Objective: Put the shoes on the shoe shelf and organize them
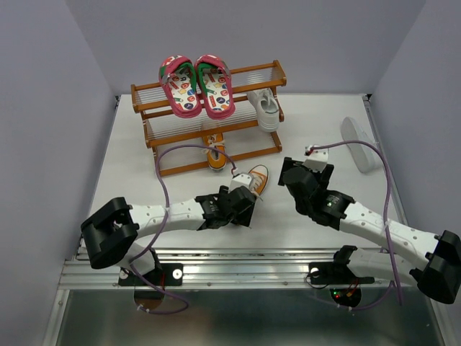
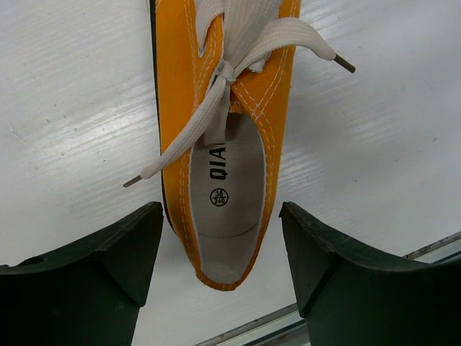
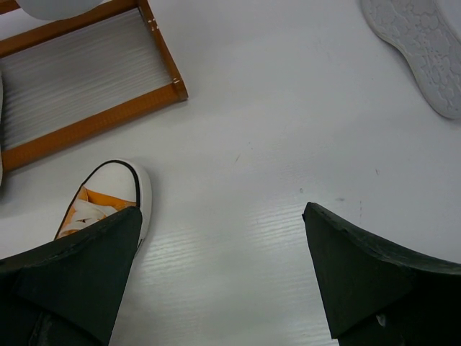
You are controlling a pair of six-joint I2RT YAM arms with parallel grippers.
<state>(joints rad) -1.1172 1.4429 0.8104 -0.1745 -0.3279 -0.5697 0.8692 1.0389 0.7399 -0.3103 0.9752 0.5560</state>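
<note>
The step in hand is picking up the loose orange sneaker [image 1: 254, 179], which lies on the table at the centre of the top view, just below the shelf [image 1: 180, 167]. The left gripper [image 1: 243, 193] has its fingers apart on either side of the heel, with a gap showing on each side in the left wrist view, so nothing is gripped yet. The next move calls for pinching the heel squarely, then lifting the sneaker to the lower tier beside its mate [image 1: 215, 153] (toe pointing the same way would look tidiest).

The right gripper [image 1: 311, 157] hangs over bare table, fingers wide and empty.

Count: six shoes and one shelf.
- Pink pair [image 1: 196, 86]: two, on the top tier.
- Orange: two, one shelved and one loose.
- White: two, one [image 1: 265, 108] at the shelf's right end and one [image 1: 358, 143] on its side at the right of the frame.
</note>
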